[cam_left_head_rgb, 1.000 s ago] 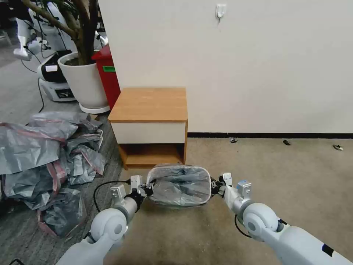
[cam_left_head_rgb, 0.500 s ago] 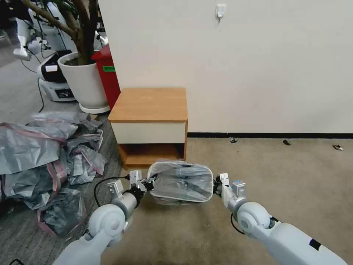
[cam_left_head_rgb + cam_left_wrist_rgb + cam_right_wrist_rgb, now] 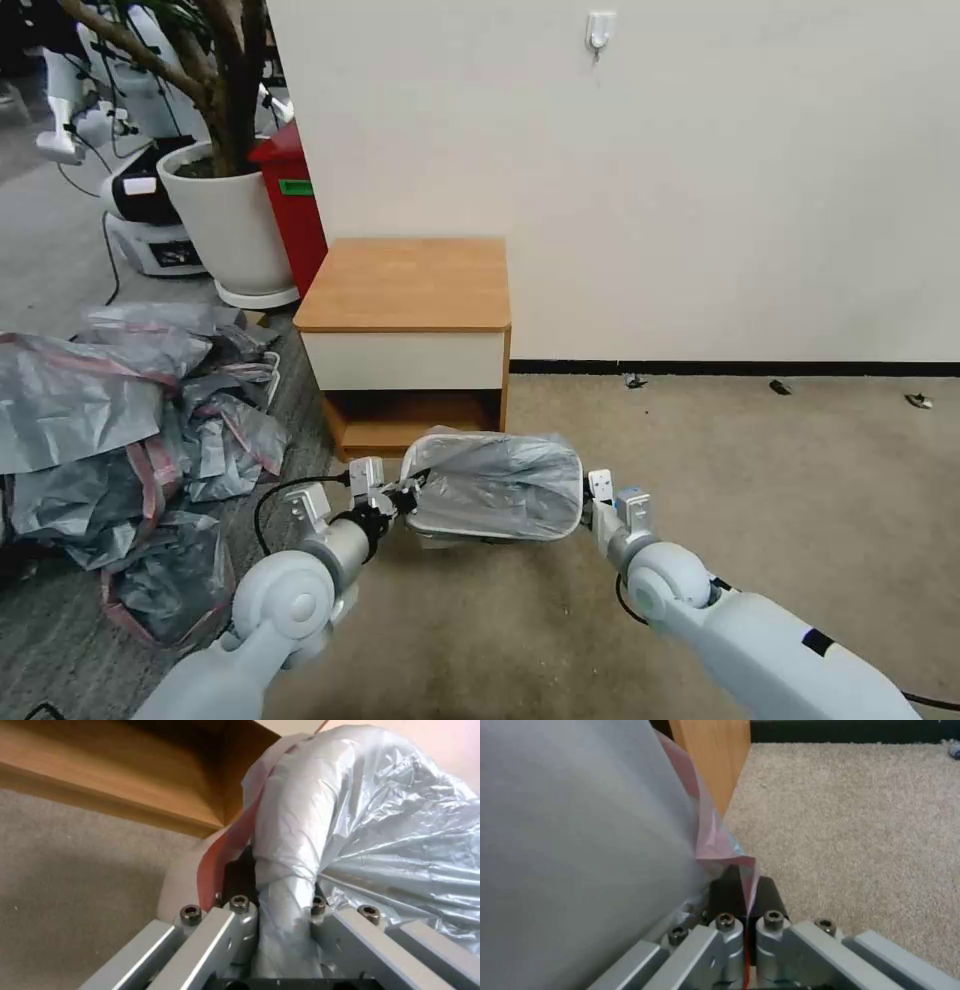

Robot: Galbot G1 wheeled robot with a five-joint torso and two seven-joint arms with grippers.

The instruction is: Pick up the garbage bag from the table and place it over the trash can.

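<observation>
We see the counter (image 3: pixel 405 285) against the wall, its top bare; on the carpet at our left lies a heap of grey bags (image 3: pixel 110 430); in front of the counter, low over the floor, the bag (image 3: pixel 497 485) is stretched between our two arms. The left pincer (image 3: pixel 400 500) is clamped on the trash can's rim through the bag at its left end; the right pincer (image 3: pixel 586 503) is closed on the pink rim (image 3: pixel 730 858) at its right end.
</observation>
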